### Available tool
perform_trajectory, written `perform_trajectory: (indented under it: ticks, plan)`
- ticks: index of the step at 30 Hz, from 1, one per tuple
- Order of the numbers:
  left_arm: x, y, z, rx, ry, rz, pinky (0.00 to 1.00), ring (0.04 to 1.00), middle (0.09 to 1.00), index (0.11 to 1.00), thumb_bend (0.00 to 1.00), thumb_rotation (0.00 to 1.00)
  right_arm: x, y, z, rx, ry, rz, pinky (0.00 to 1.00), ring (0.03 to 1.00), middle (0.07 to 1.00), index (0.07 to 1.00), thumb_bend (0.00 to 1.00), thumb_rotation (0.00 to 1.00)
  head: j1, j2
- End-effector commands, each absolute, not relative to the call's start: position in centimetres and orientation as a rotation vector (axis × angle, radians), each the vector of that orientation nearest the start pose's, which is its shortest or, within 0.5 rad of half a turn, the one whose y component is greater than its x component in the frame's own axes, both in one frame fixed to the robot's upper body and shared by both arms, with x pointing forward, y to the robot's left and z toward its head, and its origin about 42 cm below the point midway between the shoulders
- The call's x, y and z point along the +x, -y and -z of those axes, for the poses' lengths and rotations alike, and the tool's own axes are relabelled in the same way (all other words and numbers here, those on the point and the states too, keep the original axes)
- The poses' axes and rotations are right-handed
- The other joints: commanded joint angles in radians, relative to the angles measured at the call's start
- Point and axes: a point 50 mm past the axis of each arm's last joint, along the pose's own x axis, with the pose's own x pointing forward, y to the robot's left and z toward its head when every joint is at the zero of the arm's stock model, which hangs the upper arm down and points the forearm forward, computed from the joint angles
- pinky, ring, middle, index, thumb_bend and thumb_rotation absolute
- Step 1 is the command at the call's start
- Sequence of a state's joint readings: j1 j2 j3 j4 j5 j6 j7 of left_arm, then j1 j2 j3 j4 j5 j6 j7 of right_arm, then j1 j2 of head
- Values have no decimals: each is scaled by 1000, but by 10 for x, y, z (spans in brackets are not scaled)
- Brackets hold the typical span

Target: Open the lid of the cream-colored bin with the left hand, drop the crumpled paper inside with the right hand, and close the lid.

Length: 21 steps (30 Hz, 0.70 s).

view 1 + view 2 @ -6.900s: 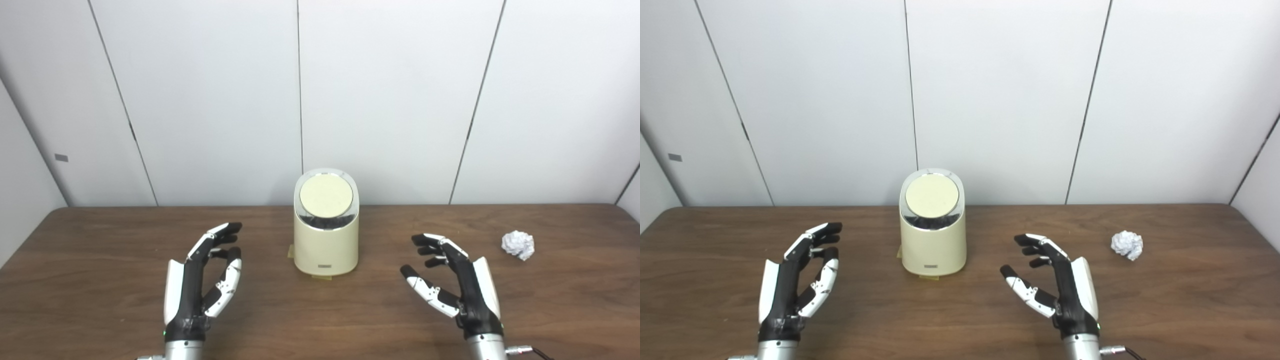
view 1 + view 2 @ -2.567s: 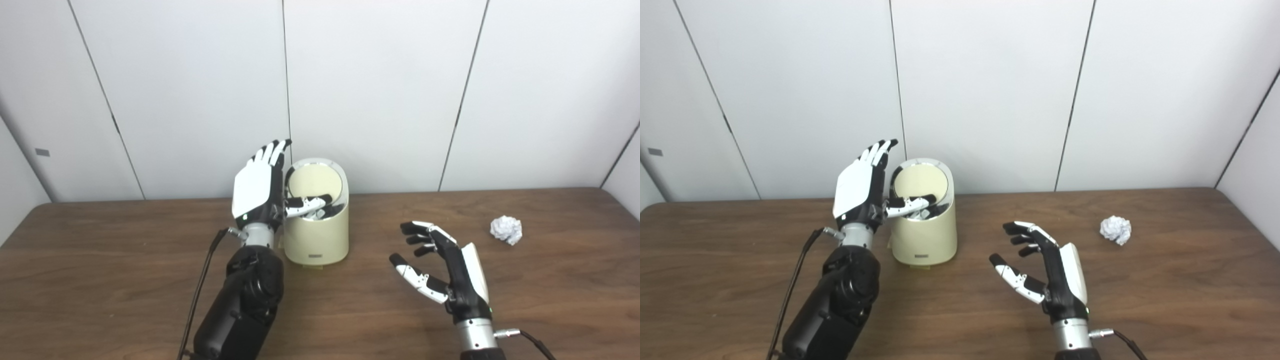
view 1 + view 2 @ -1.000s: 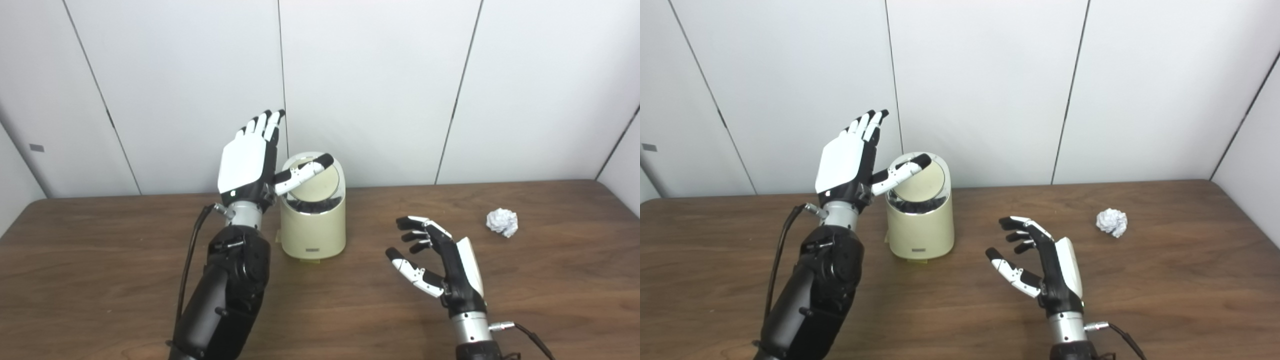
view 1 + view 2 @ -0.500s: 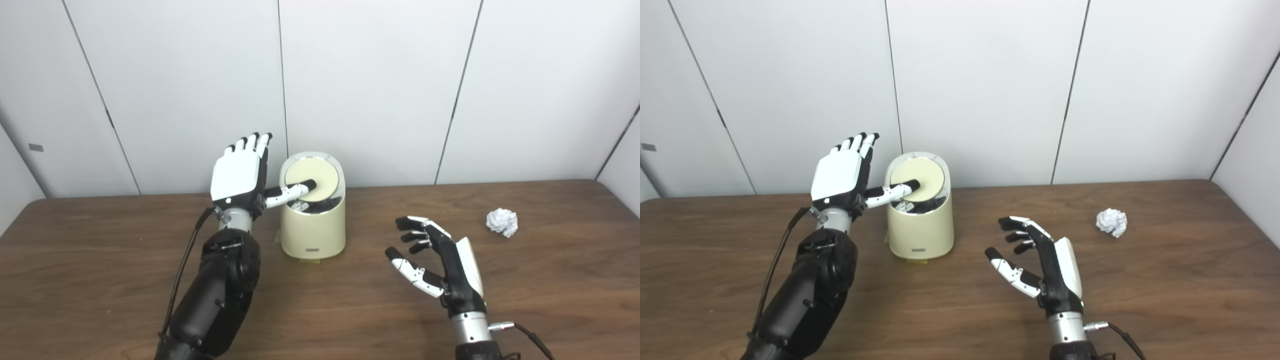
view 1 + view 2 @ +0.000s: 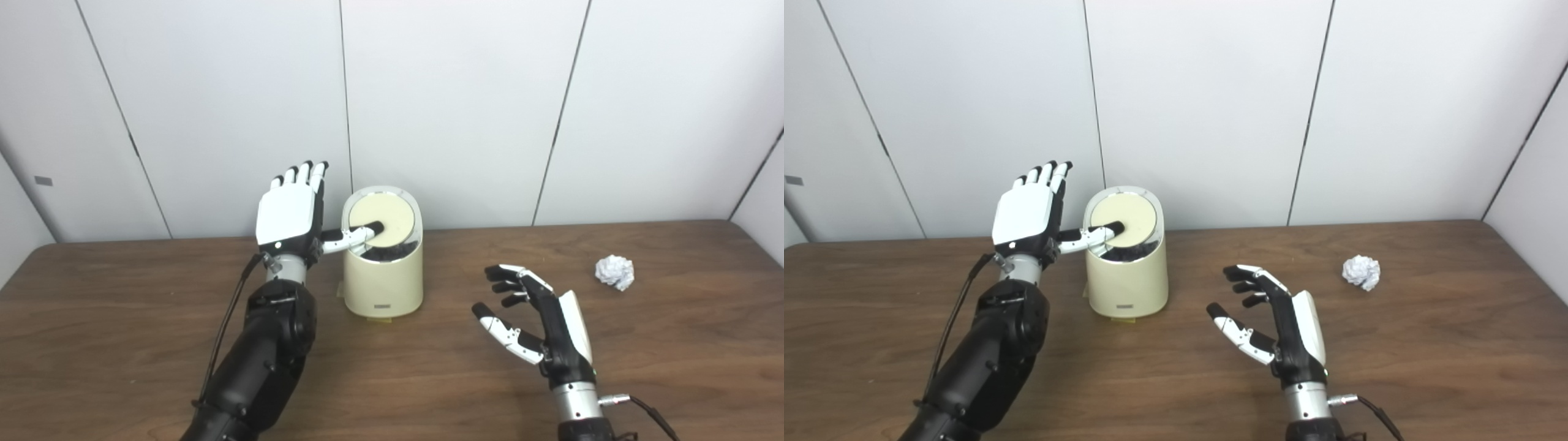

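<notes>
The cream-colored bin stands near the table's back edge, a little left of centre. Its round lid lies slanted in the chrome rim, with a dark gap along its front. My left hand is raised just left of the bin, open, fingers pointing up, and its thumb reaches across the rim onto the lid's lower left part. The crumpled paper lies on the table far to the right. My right hand hovers open over the table between bin and paper, holding nothing.
The brown wooden table spans the view, backed by white wall panels. A cable runs from my left forearm, and another from my right wrist. A small tan piece shows under the bin's front.
Over the last second my left hand dropped beside the bin, and its thumb came down onto the lid. Since half a second ago it has barely shifted. The right hand and the paper stayed put.
</notes>
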State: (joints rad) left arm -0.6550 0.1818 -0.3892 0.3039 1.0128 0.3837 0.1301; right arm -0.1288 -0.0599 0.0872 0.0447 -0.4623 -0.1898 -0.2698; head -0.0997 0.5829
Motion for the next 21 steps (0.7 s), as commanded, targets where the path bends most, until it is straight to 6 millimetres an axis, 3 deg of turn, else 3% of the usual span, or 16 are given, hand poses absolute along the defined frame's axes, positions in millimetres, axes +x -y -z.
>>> perform_trajectory:
  ticks: [1,9,14,16,21]
  plan:
    - [466,-146,-260,1418,410,-165,1000,1000,1000,1000,1000,430,317,196,-132,-457,353,123,522,636,690,681,327,421,2,2]
    - [467,-147,-266,1564,541,-186,1000,1000,1000,1000,1000,364,318,195,-131,-474,353,127,529,652,691,677,332,447,2,0]
    - [466,-148,-269,1583,545,-191,1000,1000,1000,1000,1000,347,319,194,-131,-460,357,124,487,613,670,668,330,409,0,-1]
    - [466,-147,-270,1588,542,-193,1000,1000,1000,1000,1000,341,319,195,-131,-461,351,124,526,650,688,675,333,433,2,0]
    - [466,-147,-271,1612,551,-197,1000,1000,1000,1000,1000,322,319,196,-132,-473,355,126,513,641,689,681,331,453,2,3]
